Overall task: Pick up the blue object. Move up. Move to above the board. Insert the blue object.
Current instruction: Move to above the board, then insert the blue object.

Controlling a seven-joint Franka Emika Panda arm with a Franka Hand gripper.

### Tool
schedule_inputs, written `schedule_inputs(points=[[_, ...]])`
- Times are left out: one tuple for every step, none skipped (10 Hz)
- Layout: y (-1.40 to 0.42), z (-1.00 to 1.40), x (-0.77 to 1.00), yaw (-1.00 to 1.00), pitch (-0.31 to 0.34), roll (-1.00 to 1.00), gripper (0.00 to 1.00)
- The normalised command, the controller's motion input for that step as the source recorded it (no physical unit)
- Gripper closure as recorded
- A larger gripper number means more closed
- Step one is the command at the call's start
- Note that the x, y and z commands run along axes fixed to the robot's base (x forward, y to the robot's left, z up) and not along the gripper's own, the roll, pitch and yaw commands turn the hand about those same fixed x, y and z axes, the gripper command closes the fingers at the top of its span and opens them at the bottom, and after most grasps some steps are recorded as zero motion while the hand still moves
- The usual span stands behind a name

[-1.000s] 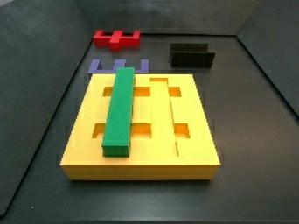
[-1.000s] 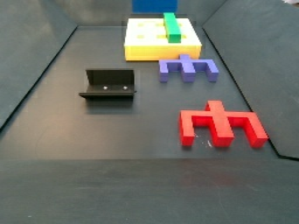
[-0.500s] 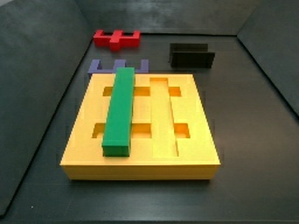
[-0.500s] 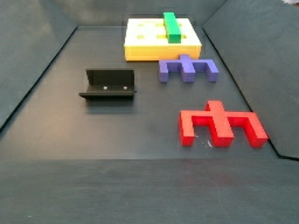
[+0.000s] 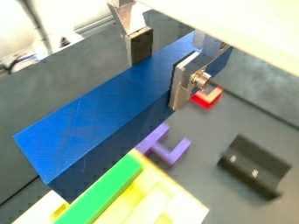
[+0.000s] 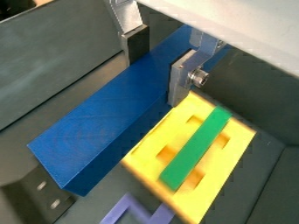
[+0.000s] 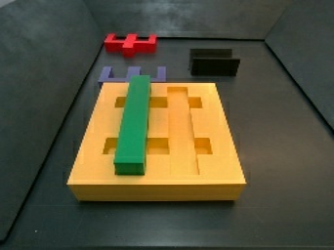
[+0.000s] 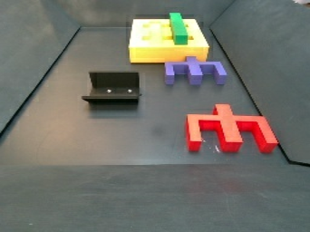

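In both wrist views the gripper (image 5: 160,59) is clamped on the blue object (image 5: 111,118), its two silver fingers (image 5: 184,80) pressed against the bar's long sides near one end. The bar runs lengthwise away from the fingers and is carried in the air, clear of the floor. In a wrist view the blue object (image 6: 111,127) hangs beside the board (image 6: 228,157), mostly over the dark floor. Neither the gripper nor the bar shows in the side views.

The board (image 7: 159,146) lies flat on the dark floor, with a green bar (image 7: 132,122) seated lengthwise in one of its grooves; the neighbouring grooves and cut-outs are open. Just beside the board's short end lies the small purple pronged piece (image 8: 195,71), prongs pointing away from the board in a side view. Farther from the board sits the red pronged piece (image 8: 227,130), well apart from it. The fixture (image 8: 112,88) stands on the floor, near the purple piece and apart from the board
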Motion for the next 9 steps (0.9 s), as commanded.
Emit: schedule_inputs(points=[[-1.40,0.19,-0.12,0.01,0.051,0.00,1.00],[-0.49,0.07,0.00,0.01,0.092,0.01,1.00],[-0.06,-0.21,0.00,0.03,-0.026,0.11,1.00],[-0.07,-0.46,0.18,0.07,-0.064,0.18,1.00],[-0.13,-0.68,0.53,0.09,-0.096,0.23,1.00],[-0.05,-0.57,0.65,0.11,-0.104,0.19,1.00],[-0.06,-0.58,0.69,0.09,-0.106,0.16,1.00],[-0.20,-0.75,0.69,0.02,-0.091,0.20,1.00],[-0.30,-0.84,0.53,-0.08,-0.091,0.17,1.00]])
